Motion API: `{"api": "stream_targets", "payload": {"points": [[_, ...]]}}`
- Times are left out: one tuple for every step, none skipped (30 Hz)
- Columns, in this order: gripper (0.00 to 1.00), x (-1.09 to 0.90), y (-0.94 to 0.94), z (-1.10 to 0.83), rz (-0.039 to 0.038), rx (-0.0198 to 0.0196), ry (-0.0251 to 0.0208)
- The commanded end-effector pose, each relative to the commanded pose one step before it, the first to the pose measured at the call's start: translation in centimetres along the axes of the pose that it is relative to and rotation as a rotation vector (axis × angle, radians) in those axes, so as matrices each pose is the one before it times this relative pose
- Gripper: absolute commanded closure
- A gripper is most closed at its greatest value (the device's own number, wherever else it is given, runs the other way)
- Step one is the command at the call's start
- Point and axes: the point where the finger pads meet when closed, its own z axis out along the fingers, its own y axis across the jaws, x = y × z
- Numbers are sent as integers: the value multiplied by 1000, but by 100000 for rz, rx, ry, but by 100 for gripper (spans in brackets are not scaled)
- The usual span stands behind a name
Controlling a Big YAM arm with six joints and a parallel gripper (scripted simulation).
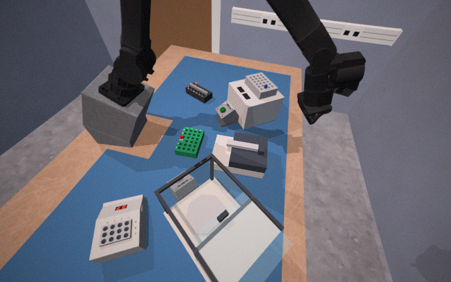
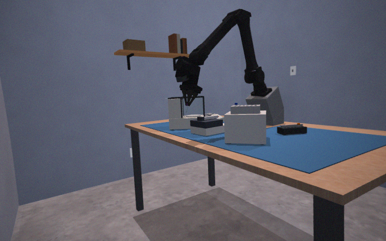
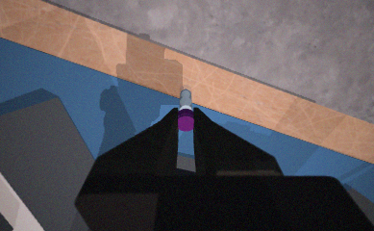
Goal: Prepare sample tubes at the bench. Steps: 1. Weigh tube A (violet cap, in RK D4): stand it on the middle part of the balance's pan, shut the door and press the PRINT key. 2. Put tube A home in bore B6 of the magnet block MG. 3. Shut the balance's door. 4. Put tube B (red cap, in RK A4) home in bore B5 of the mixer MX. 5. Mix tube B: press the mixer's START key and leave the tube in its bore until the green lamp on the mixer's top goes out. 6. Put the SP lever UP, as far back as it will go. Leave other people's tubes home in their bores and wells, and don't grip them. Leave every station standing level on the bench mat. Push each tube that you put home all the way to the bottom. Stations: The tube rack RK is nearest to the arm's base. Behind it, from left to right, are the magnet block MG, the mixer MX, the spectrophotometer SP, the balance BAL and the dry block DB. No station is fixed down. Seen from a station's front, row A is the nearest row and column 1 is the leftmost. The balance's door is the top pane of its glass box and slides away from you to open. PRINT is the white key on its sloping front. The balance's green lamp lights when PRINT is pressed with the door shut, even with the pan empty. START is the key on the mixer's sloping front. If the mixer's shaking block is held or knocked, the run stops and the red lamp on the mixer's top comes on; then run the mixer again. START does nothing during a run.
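My gripper (image 1: 312,119) (image 2: 187,104) (image 3: 186,115) is shut on tube A (image 1: 310,126) (image 3: 186,122) by its violet cap, held in the air near the table's back edge. Tube B (image 1: 181,137), red-capped, stands in the green rack (image 1: 197,153). The magnet block (image 1: 205,98) (image 2: 291,130) is black. The mixer (image 1: 268,111) (image 2: 245,129) has a green START key (image 1: 222,109) and two dark lamps. The spectrophotometer (image 1: 221,157) (image 2: 207,130) has a pale lever (image 1: 243,144). The balance (image 1: 179,216) (image 2: 177,123) has its glass door slid back, open. Its pan (image 1: 205,211) is bare.
The dry block (image 1: 136,241) stands at the near left in the top view. An orange-capped tube (image 1: 195,83) (image 2: 298,123) is in the magnet block, and a blue-capped tube (image 1: 265,86) (image 2: 235,103) is in the mixer. The balance's dark frame (image 1: 156,192) stands tall.
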Motion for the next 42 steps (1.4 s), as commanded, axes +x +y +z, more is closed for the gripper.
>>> {"api": "stream_targets", "payload": {"points": [[91,-1761,1251,-1283,-3777,-1236,-6445],[91,-251,805,-80,-2131,-1369,-1158],[91,-158,705,57,56,571,139],[91,0,849,321,2272,-180,529],[91,-1053,646,122,29,167,-1147],[91,-361,796,337,64,-74,20],[91,260,372,60,23,-109,463],[91,372,141,-41,3,-87,459],[91,105,979,-657,-2551,-2377,-1655],[91,-140,825,14,-4250,-1466,-947],[91,-151,709,29,1972,575,124],[91,292,916,652,323,-305,1298],[91,-757,730,285,52,47,-549],[91,88,198,-55,7,-24,77],[91,605,1015,-27,-3812,-2405,330],[91,0,0,0,0,0,0],[91,0,0,0,0,0,0],[91,38,775,132,-2413,-449,58],[91,99,876,267,2214,-122,415],[91,218,900,402,-13,-156,706],[91,-141,830,-171,-4953,-1852,-880],[91,-17,836,66,-1260,-787,-149],[91,120,876,274,2191,-49,489],[91,237,915,408,-44,-156,766],[91,127,877,212,-32,-77,383],[91,-243,25,-362,66,117,-752],[91,-440,825,-594,-3428,-2174,-1871],[91,-115,729,-127,-2569,-307,-464],[91,196,892,336,2064,-23,696],[91,314,946,469,-87,-184,968],[91,-367,729,-519,-4542,-1581,-1670],[91,-60,830,-41,-1560,-798,-361],[91,0,0,0,0,0,0],[91,0,0,0,0,0,0],[91,-417,794,194,2257,21,-307],[91,291,899,-331,-4990,-2030,-553],[91,-127,822,-136,-1535,-1032,-620],[91,179,853,268,-41,207,664],[91,262,955,388,2102,-192,863],[91,292,956,398,-126,-165,892],[91,-24,846,-6,-3,-10,-7],[91,13,517,-20,-2,-6,-4]]}}
